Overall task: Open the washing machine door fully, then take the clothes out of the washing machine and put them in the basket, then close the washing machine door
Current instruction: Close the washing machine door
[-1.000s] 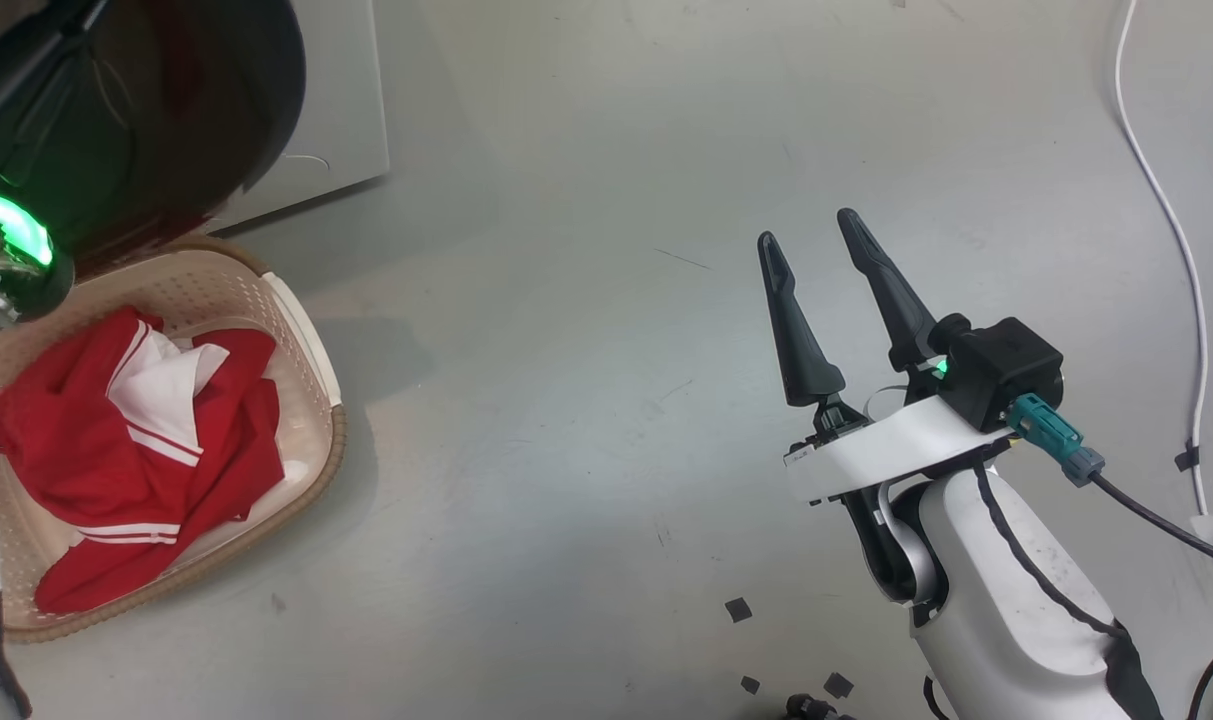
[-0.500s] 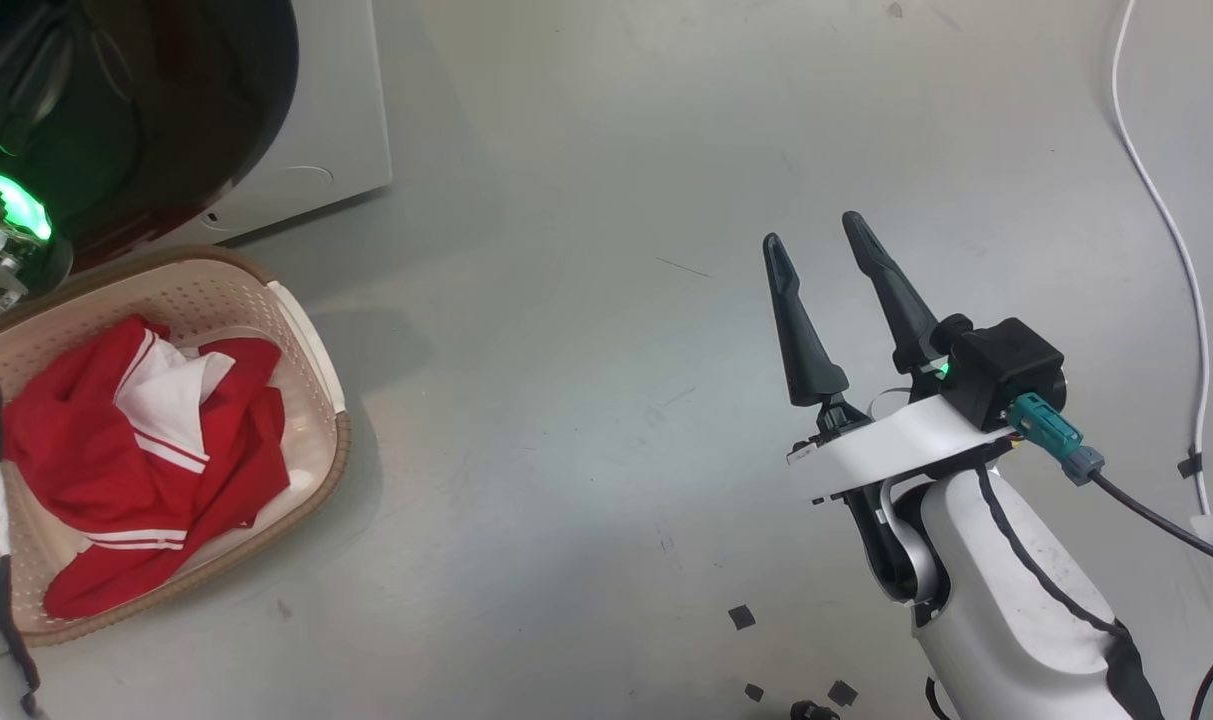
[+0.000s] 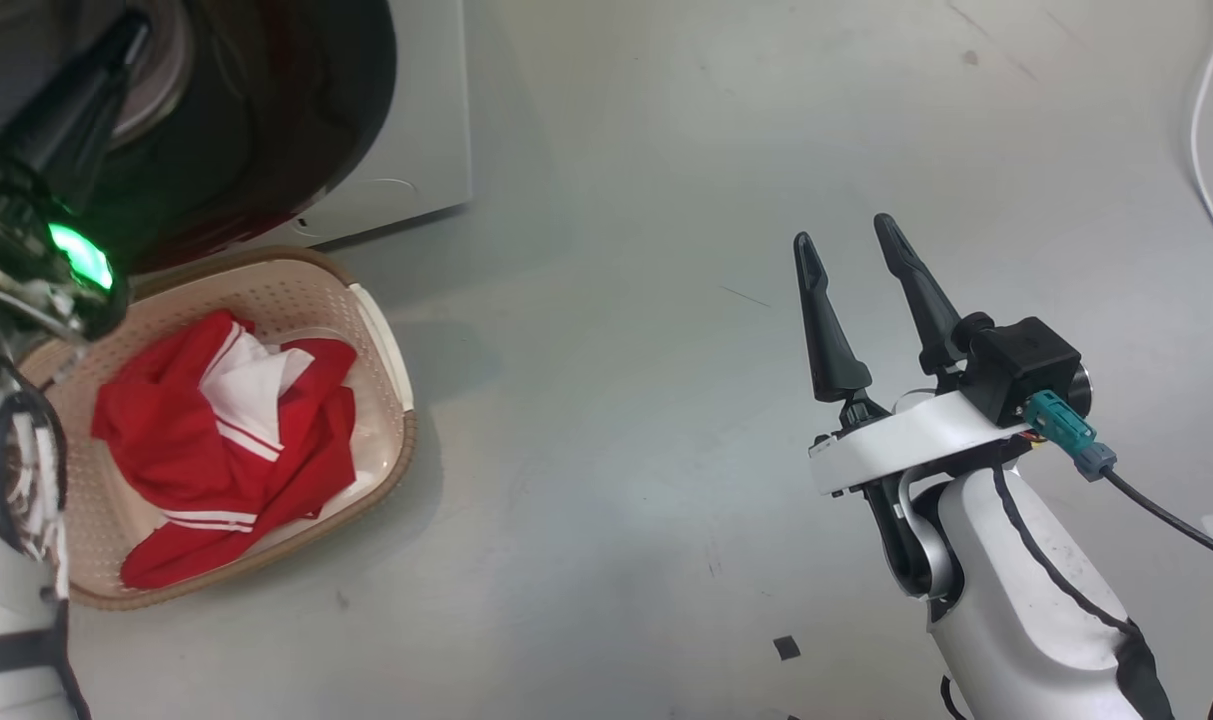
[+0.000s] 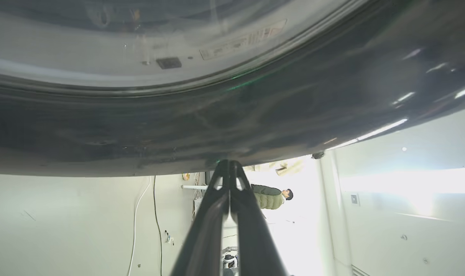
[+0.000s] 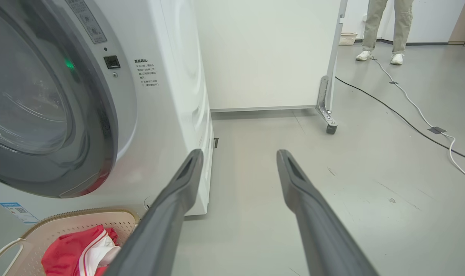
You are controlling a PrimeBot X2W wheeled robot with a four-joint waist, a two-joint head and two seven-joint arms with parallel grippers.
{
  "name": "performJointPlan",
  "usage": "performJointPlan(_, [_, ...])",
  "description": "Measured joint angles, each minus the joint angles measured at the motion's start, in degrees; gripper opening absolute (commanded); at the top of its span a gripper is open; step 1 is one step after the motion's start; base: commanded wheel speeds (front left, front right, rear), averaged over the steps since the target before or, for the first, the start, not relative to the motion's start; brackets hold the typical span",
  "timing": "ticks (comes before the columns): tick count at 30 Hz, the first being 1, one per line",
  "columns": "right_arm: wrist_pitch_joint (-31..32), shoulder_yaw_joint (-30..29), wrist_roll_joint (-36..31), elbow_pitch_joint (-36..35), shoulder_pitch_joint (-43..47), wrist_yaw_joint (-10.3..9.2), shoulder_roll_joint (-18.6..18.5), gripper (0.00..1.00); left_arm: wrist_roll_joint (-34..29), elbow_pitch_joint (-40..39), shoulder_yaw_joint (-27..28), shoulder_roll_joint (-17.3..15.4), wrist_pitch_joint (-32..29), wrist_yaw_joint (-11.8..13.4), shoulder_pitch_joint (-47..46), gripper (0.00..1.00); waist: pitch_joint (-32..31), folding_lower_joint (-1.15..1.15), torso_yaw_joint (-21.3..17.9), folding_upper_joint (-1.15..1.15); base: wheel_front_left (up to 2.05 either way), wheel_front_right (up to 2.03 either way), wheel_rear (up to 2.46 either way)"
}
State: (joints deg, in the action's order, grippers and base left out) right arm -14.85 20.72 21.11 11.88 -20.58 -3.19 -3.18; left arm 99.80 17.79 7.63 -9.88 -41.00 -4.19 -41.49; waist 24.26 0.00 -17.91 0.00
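The washing machine (image 3: 421,120) is a white box at the upper left of the head view. Its round door (image 3: 336,110), with a glossy black rim, stands partly open. My left gripper (image 3: 131,30) is shut with nothing between its fingers; in the left wrist view its tip (image 4: 229,164) rests at the black rim of the door (image 4: 255,115). Red and white clothes (image 3: 196,440) lie in the cream basket (image 3: 407,440) below the door. My right gripper (image 3: 846,232) hangs open over bare floor, far right of the basket.
In the right wrist view the washing machine (image 5: 171,96), basket (image 5: 82,214) and clothes (image 5: 71,257) sit left of my open right gripper (image 5: 240,153). A white panel on castors (image 5: 328,126) stands behind. Cables (image 5: 408,103) cross the floor, and a person's legs (image 5: 385,30) stand at the back.
The head camera has shifted, so the machine, basket and right arm all sit further right in the picture. More of the machine's front and the left gripper's fingers now show. Both grippers keep their states.
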Motion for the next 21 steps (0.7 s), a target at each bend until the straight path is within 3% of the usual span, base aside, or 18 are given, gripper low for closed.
performJointPlan(1, [0.00, -0.23, -0.16, 0.18, 0.02, 0.00, 0.00, 1.00, 0.00, 0.00, 0.14, 0.12, 0.01, -0.23, 0.92, 0.00, -0.21, 0.00, 0.45, 0.00, 0.00, 0.00, 0.00])
performJointPlan(2, [0.00, -0.35, -0.20, 0.34, 0.03, 0.00, -0.01, 1.00, 0.00, 0.00, 0.34, 0.23, 0.08, -0.58, 1.86, 0.09, -0.44, 0.00, 0.91, 0.00, 0.00, 0.00, 0.00])
performJointPlan(3, [0.00, -0.54, -0.30, 0.54, 0.05, 0.00, 0.00, 1.00, -0.01, 0.00, 0.44, 0.30, 0.21, -0.80, 2.75, 0.25, -0.66, 0.00, 1.36, 0.00, 0.00, 0.00, 0.00])
performJointPlan(5, [0.00, -1.09, -0.67, 0.66, 0.18, 0.00, -0.01, 1.00, -0.01, 0.00, 0.75, 0.51, 0.76, -1.24, 4.36, 0.45, -1.10, 0.00, 2.31, 0.00, 0.00, 0.00, 0.00])
performJointPlan(6, [0.00, -1.46, -0.88, 0.68, 0.26, 0.00, 0.00, 1.00, -0.01, 0.00, 1.09, 0.89, 1.04, -1.34, 4.99, 0.67, -1.29, 0.00, 2.80, 0.00, 0.00, 0.00, 0.00])
performJointPlan(7, [0.00, -1.46, -0.88, 0.68, 0.26, 0.00, 0.00, 1.00, -0.01, 0.00, 1.09, 0.89, 1.04, -1.34, 4.99, 1.00, -1.29, 0.00, 2.80, 0.00, 0.00, 0.00, 0.00])
performJointPlan(21, [0.00, -4.03, -3.12, 2.70, 2.49, 0.09, -0.05, 1.00, -0.49, -2.12, 3.60, 6.09, 5.82, -2.69, 16.42, 1.00, -4.24, 0.00, 9.50, 0.00, 0.00, 0.00, 0.00])
